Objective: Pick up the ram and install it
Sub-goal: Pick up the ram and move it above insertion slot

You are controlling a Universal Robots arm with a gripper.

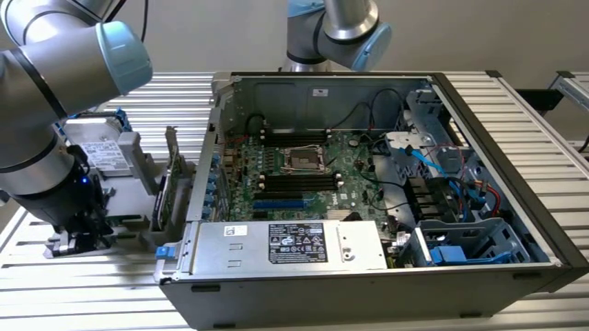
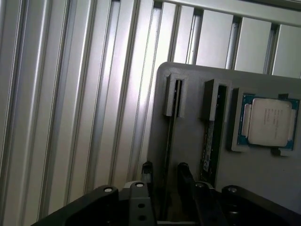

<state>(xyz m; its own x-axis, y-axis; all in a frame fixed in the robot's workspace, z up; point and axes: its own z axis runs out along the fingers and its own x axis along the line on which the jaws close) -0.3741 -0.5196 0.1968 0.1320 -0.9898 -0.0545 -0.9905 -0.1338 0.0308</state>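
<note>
The gripper (image 2: 164,170) hangs over the grey holder (image 2: 192,89) on the slatted aluminium table (image 2: 70,103), at the exterior view's left of the open computer case (image 1: 501,131); its jaws are released, one finger on each side of the ram (image 2: 170,136), clear of it; the ram stands on edge in a holder slot; a second stick (image 2: 211,136) stands just beside it; a processor (image 2: 268,121) lies in the adjoining recess.
</note>
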